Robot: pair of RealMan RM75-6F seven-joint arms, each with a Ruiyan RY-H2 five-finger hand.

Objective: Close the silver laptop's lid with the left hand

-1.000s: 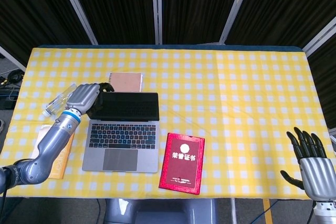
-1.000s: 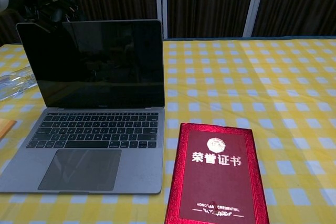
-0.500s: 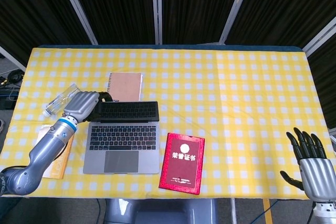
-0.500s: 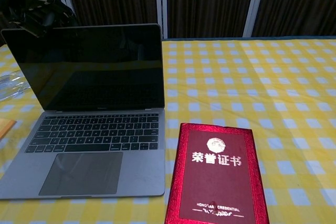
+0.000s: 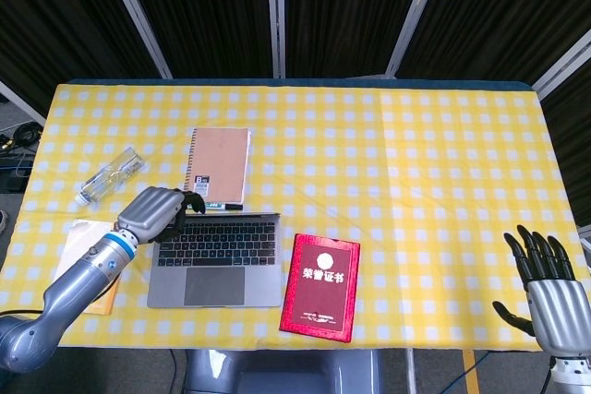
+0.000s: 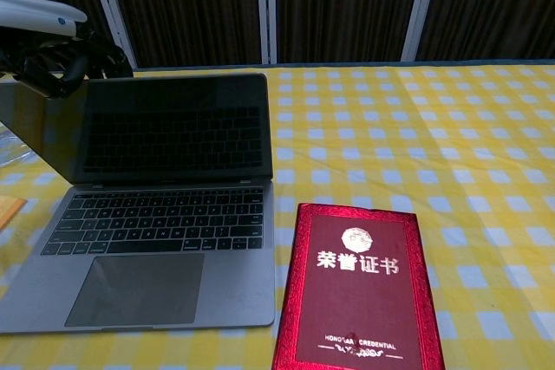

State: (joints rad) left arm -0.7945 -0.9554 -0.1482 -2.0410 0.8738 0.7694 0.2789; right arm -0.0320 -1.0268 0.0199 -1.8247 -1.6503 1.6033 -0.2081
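Note:
The silver laptop (image 5: 215, 260) (image 6: 152, 249) sits at the front left of the table, its lid (image 6: 152, 127) tipped well forward over the keyboard so that from above only its thin top edge (image 5: 231, 215) shows. My left hand (image 5: 153, 211) (image 6: 65, 58) touches the lid's top left corner with its fingers curled over the edge. Beyond the table's front right corner, my right hand (image 5: 548, 288) hangs with fingers spread and holds nothing; only the head view shows it.
A red certificate booklet (image 5: 320, 286) (image 6: 357, 288) lies right of the laptop. Behind the laptop lies a brown notebook (image 5: 220, 167) with a dark pen at its near edge. A clear bottle (image 5: 111, 176) lies at the left, an orange-white book (image 5: 88, 260) under my left forearm.
My left hand has moved forward and down with the lid's corner, folding the screen from near upright toward the keyboard. The notebook behind has come fully into sight. The right hand has stayed still.

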